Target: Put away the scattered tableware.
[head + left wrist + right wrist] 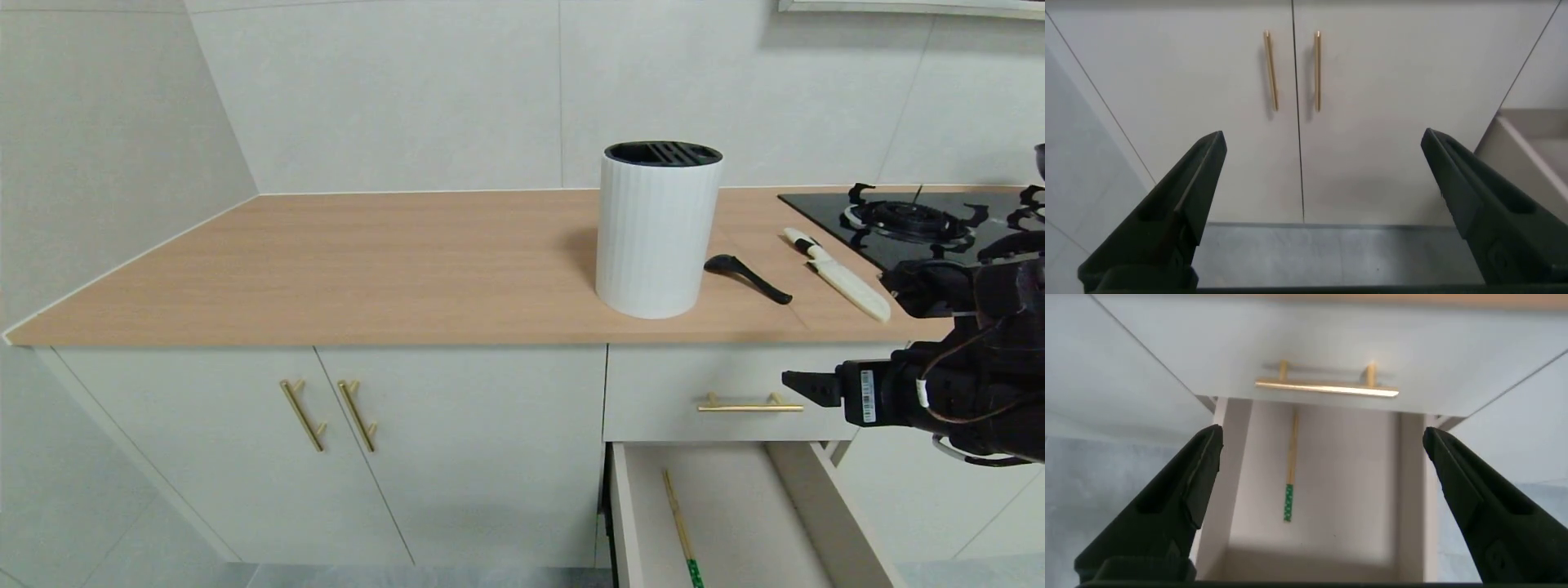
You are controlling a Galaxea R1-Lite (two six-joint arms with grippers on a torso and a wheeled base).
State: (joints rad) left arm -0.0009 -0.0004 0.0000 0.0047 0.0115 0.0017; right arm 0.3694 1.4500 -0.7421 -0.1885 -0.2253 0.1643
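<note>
Surface (408, 269) carries loose tableware | drawer (751, 506) open below | white holder (657, 233) upright | right claw (1319, 506) spread, empty, above drawer; left claw (1319, 212) spread, facing cupboard doors (1388, 139) | knife (841, 273), black spoon (747, 278) beside holder | chopsticks (679, 523) in drawer | step judged between items; next: raise right claw, pinch knife handle.

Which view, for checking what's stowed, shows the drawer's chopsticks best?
Right wrist view: the chopsticks lie whole on the drawer floor. The head view cuts them off at its lower edge; the left wrist view faces cabinet doors.
</note>
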